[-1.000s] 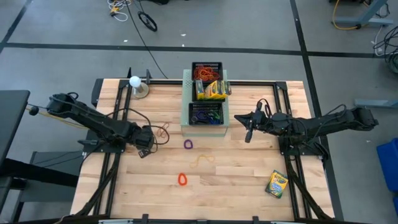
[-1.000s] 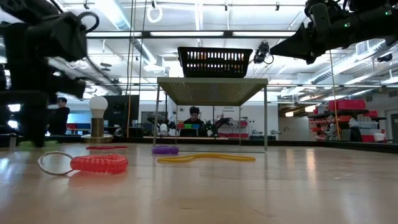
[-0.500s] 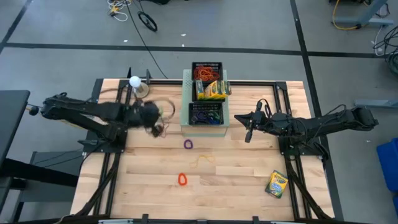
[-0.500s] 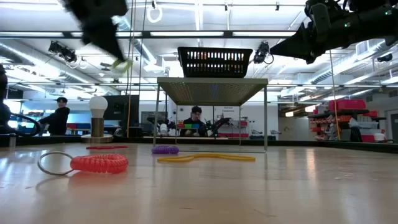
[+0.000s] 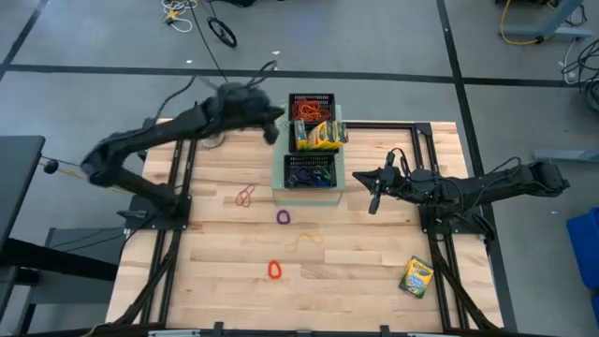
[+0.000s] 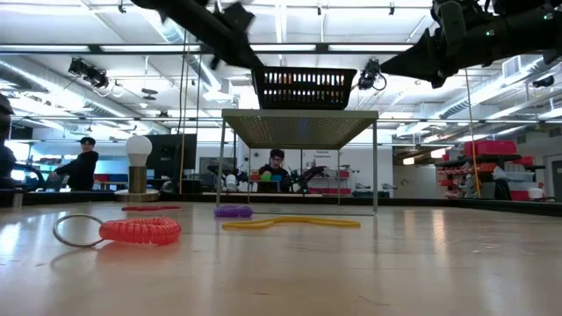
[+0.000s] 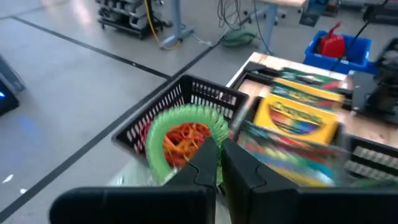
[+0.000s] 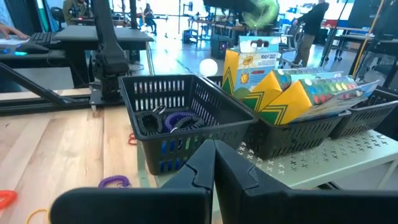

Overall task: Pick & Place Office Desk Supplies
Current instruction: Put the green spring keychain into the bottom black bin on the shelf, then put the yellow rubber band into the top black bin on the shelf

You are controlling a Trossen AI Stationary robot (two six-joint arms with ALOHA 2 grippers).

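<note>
My left gripper [image 5: 272,129] is high over the table's far part, beside the far black mesh tray [image 5: 311,103] of orange rubber bands, shut on a green coil loop [image 7: 157,146]. The loop shows as a green blur [image 8: 261,11] in the right wrist view. That tray, a middle tray with crayon boxes [image 5: 320,137] and a near tray [image 5: 311,172] with blue and purple bands all stand on the pale-green perforated box [image 5: 279,159]. My right gripper [image 5: 373,198] hangs shut and empty to the right of the box. My left gripper pinches the green coil loop at its rim [image 7: 210,132] between the two fingers. The fingers come from the table's left, slanting a little downward. The loop stands out past the fingertips, lifted clear, over the far tray's left rim [image 7: 155,115].
On the wood lie a thin red band [image 5: 245,196], a purple coil [image 5: 284,216], a yellow band [image 5: 304,241], an orange-red coil [image 5: 274,270] and a crayon box [image 5: 416,276] at the near right. A white ball on a stand [image 6: 138,151] is at the far left.
My left gripper has risen from the table's left part and swung toward the far edge and the far tray. It has tipped from pointing down to nearly level, carrying the green loop clear of the table. The thin red band stays where it lay.
</note>
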